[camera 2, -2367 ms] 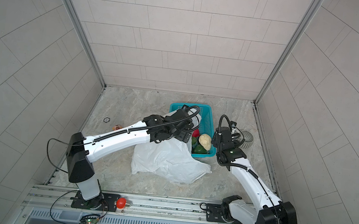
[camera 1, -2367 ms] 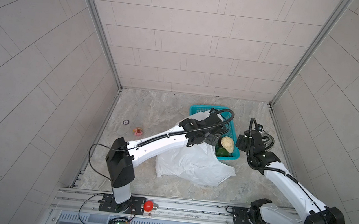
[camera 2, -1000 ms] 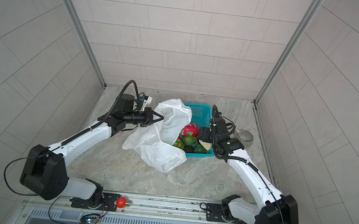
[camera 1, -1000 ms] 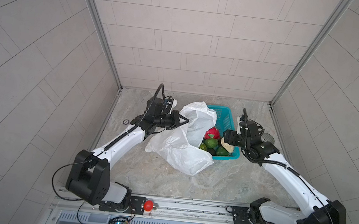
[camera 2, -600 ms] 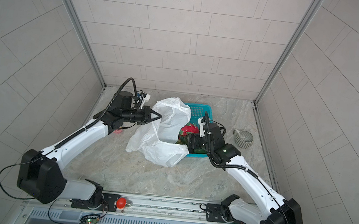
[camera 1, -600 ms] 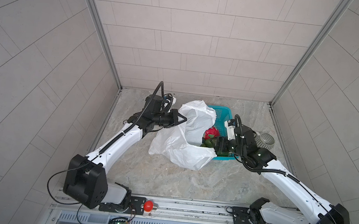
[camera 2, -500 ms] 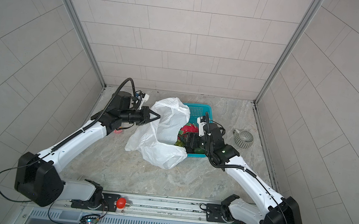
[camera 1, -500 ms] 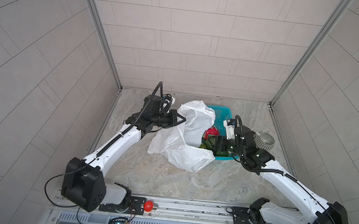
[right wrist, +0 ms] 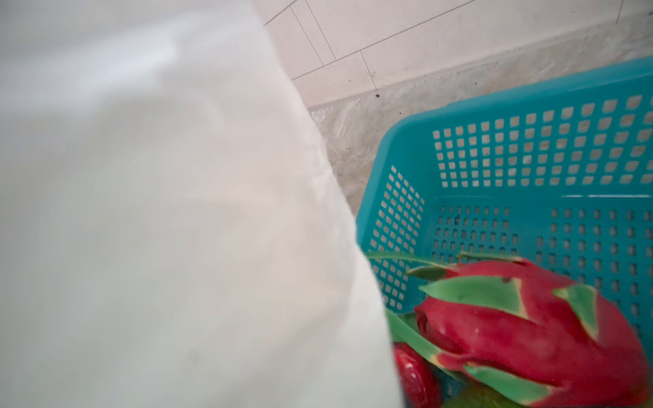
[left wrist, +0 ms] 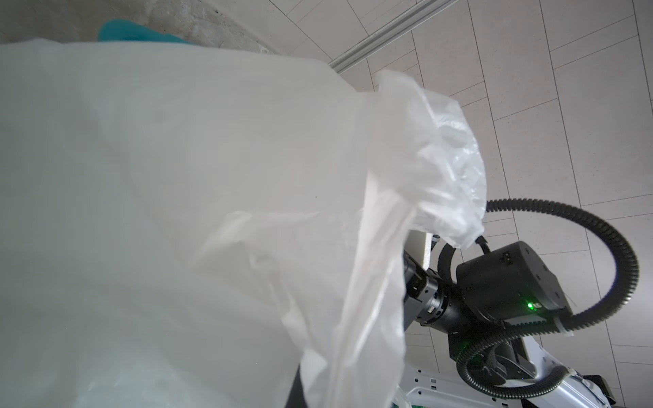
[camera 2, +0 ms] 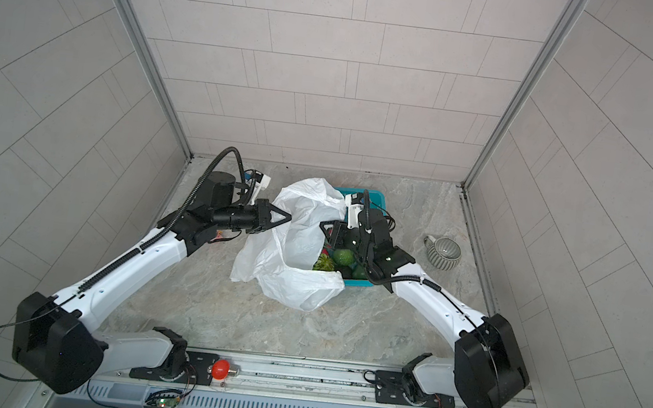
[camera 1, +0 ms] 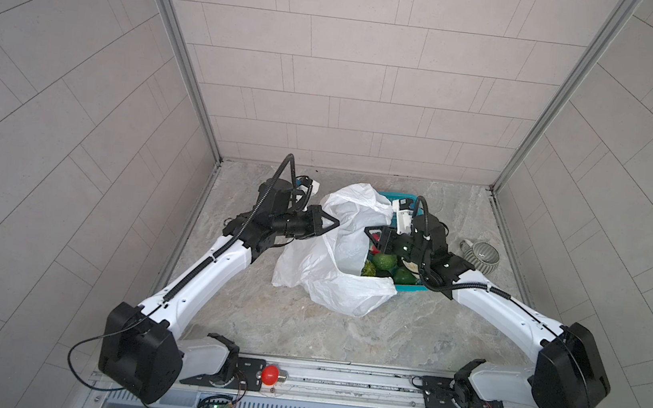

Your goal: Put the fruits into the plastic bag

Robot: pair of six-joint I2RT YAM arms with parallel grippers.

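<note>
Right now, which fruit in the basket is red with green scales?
The dragon fruit: red skin, pointed green scales. The green fruits beside it in the teal basket have no red.

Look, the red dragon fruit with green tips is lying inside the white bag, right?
No. The red dragon fruit with green tips lies in the teal perforated basket, not inside the white plastic bag, which hangs beside it. The right wrist view shows this.

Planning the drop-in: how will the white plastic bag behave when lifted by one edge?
The plastic bag looks thin and crinkled, so probably floppy and light. Its mouth likely sags shut unless held apart. Draped against the basket, it may snag.
</note>
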